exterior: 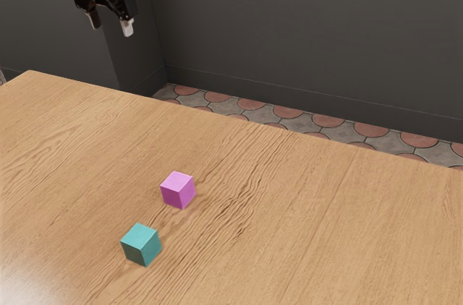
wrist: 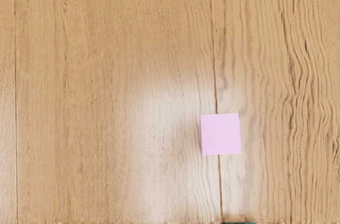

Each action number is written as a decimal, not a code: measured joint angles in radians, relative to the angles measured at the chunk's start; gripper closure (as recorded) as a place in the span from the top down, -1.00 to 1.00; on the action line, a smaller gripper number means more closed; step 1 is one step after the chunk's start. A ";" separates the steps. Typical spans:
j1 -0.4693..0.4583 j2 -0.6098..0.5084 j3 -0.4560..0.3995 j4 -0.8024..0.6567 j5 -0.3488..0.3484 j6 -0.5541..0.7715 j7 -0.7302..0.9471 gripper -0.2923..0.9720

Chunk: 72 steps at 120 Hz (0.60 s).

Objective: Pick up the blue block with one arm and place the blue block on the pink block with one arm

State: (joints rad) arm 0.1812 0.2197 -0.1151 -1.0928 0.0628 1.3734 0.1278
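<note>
While the gripper (exterior: 111, 27) is hanging high above the far end of the table (exterior: 304, 196), up at the exterior view's left, the task is sitting at its very first step: the approach to the blue block (exterior: 140, 243), which nothing is yet touching. That block, more teal than true blue to my eye, is resting flat on the wood toward the near edge. The pink block (exterior: 178, 189) is sitting just beyond it, a little farther off and toward the exterior view's right, the two near each other but apart. In the wrist view the pink block (wrist: 220, 134) is lying square on the planks, and a dark greenish sliver close by is, I am guessing, the top of the blue one. As I judge it, the next move is calling for a long travel toward the near side and down. The hand needs to come over the blue block, line its fingers up with two opposite faces, and lower them spread wider than the block, all without nudging the pink neighbour. The gripper's two fingers are standing apart with a plain gap between them, gripping nothing and touching nothing, in open air well above the tabletop.
</note>
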 joint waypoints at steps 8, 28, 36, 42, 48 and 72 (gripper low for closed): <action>0.000 0.009 0.001 0.000 0.000 -0.003 -0.001 0.54; 0.001 0.016 0.025 -0.029 -0.001 -0.010 -0.003 0.54; 0.003 -0.026 0.030 -0.113 -0.006 -0.014 -0.004 0.54; 0.003 -0.140 0.031 -0.314 -0.010 0.016 -0.005 0.54; 0.005 -0.277 0.029 -0.560 -0.019 0.087 -0.006 0.54; -0.001 -0.558 0.000 -1.145 -0.054 0.452 -0.009 0.54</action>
State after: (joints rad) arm 0.1797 -0.3379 -0.1155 -2.2374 0.0093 1.8251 0.1186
